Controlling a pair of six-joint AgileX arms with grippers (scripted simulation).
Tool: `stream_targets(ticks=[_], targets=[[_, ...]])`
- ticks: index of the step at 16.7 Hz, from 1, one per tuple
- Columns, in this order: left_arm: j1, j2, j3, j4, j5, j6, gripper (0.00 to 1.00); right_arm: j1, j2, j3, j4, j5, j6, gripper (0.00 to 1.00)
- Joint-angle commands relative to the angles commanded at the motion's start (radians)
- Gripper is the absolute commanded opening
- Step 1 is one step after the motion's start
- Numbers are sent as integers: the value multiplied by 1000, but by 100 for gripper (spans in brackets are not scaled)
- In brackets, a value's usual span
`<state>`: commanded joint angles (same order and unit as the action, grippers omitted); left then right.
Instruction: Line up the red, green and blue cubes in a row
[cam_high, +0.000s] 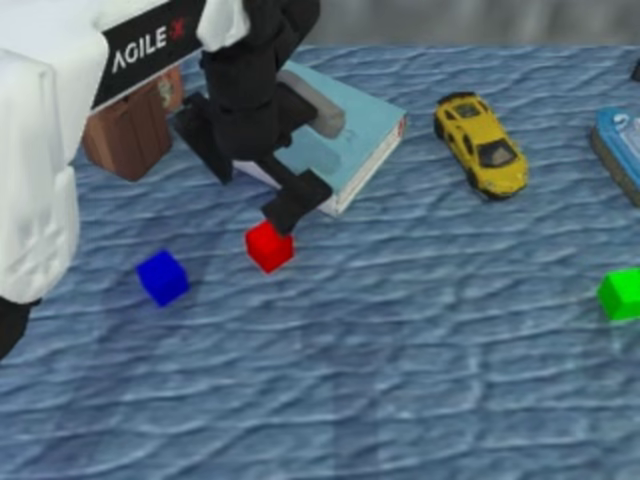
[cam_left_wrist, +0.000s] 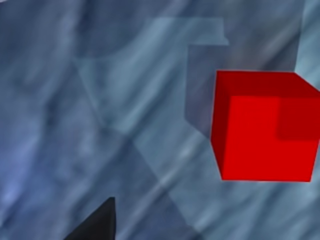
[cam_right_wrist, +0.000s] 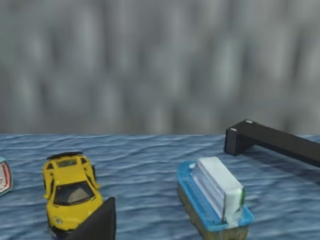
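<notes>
The red cube (cam_high: 270, 246) (cam_left_wrist: 265, 130) sits on the blue cloth left of centre. My left gripper (cam_high: 250, 178) hangs open just behind it, over the book's corner. One finger (cam_high: 295, 205) ends right at the cube, which is not between the fingers. In the left wrist view only one dark fingertip (cam_left_wrist: 97, 225) shows. The blue cube (cam_high: 163, 277) lies further left and slightly nearer. Far off at the right edge is the green cube (cam_high: 621, 294). My right arm is outside the top view. Its wrist view shows one fingertip (cam_right_wrist: 100, 225), open with nothing held.
A pale blue book (cam_high: 345, 135) lies under the left arm, with a brown wooden box (cam_high: 130, 125) at the back left. Back right of centre stands a yellow toy car (cam_high: 481, 145) (cam_right_wrist: 70, 192). A blue-edged block (cam_high: 620, 150) (cam_right_wrist: 215, 200) and a black bar (cam_right_wrist: 270, 142) are at the far right.
</notes>
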<state>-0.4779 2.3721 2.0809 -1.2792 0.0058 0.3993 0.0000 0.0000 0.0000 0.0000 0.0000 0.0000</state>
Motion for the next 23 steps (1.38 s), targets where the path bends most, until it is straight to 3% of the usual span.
stream_targets(ticks=[3,9,14,23], targets=[[-3,11,-35,41,-1,3,100,0,0,0,0,0,0,100],[-4,77,-195,277,0,3,100,0,0,0,0,0,0,100],[-4,86,-210,295,0,3,100,0,0,0,0,0,0,100],[-4,86,-210,295,0,3,32,0,0,0,0,0,0,100]])
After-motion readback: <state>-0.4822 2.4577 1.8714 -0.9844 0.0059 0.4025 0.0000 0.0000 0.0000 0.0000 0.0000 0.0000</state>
